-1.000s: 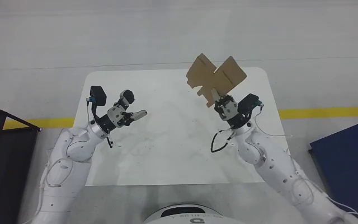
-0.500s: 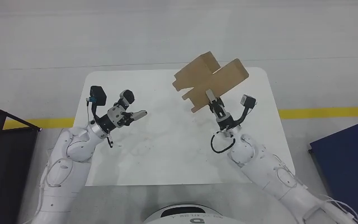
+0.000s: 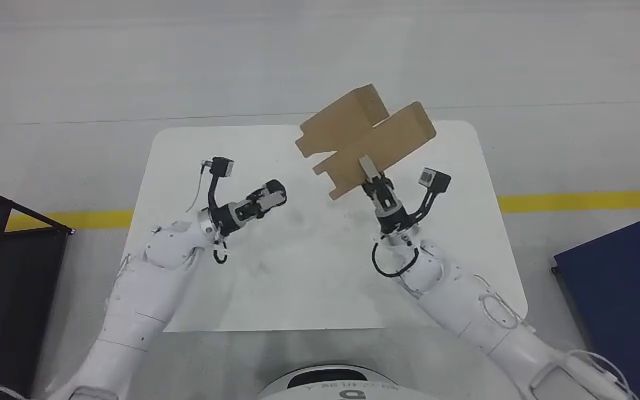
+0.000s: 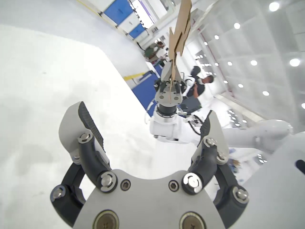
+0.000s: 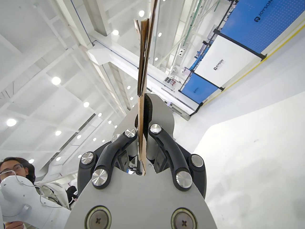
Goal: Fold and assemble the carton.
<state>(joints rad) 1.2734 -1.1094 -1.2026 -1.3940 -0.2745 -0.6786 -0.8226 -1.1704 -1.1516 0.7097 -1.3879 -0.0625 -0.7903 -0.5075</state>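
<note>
L gripper (image 3: 276, 190) turned toward flat carton (image 3: 365, 135), upright in R gripper (image 3: 368, 170).

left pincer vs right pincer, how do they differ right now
The left pincer is open and empty; the right pincer is shut on the carton. The left pincer points across the table; the right pincer points upward. Both have the same build.

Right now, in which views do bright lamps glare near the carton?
Left wrist view: ceiling lamps shine beside the carton, not directly behind it. Right wrist view: a lamp shines right beside the edge-on carton. Top view: even light on the table, no glare.
</note>
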